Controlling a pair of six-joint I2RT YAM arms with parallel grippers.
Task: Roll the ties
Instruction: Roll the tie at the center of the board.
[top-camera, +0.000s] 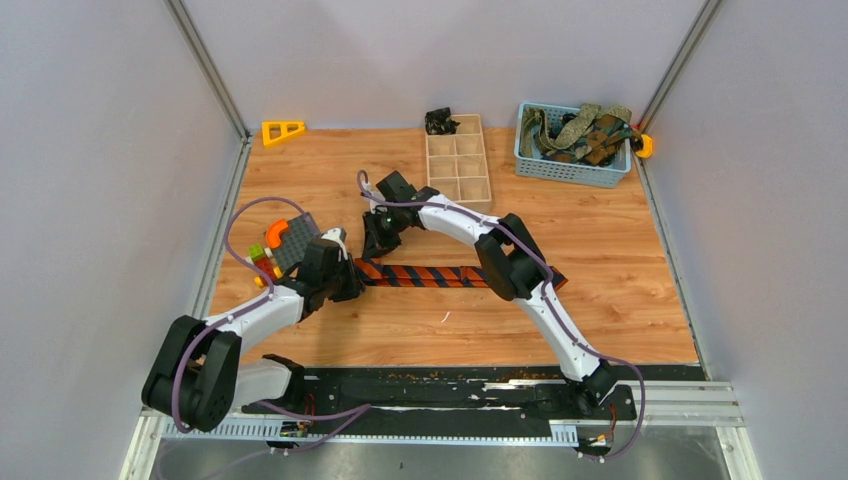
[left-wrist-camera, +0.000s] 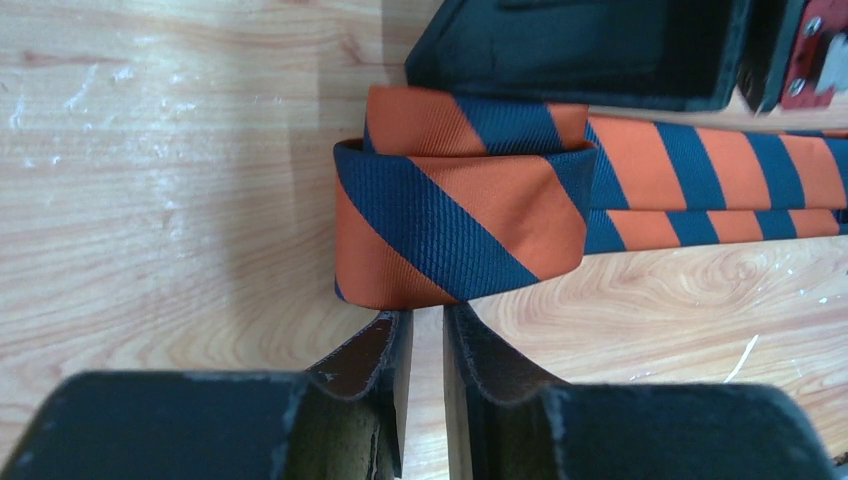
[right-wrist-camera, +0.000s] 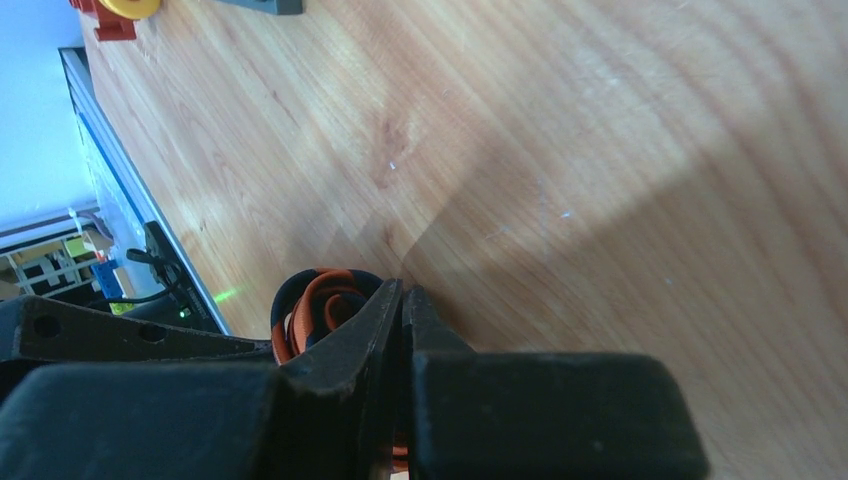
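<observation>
**A:** Left side first. What is the left gripper (left-wrist-camera: 425, 322) doing?

**B:** It's nearly closed, with a thin slit between its fingers and nothing in it. The roll (left-wrist-camera: 450, 225) sits just beyond its tips, on the far side.

**A:** And the roll itself?

**B:** It's a few flat turns at the left end of the tie (top-camera: 430, 276). Its core axis runs near to far, across the band. The weave is ribbed, with orange and navy diagonals. It looks soft and, I'd judge, liable to spring open.

**A:** The right gripper (right-wrist-camera: 403, 295)?

**B:** It's clenched at the roll's far end, with the spiral beside its left finger. A sliver of orange shows in the seam, so it seems to pinch a layer.

**A:** The rest?

**B:** The loose length lies flat, running rightward along the smooth wood table (top-camera: 620, 300). Rolling must travel that way. Both arms are at the roll, neither clearly nearer.
</observation>
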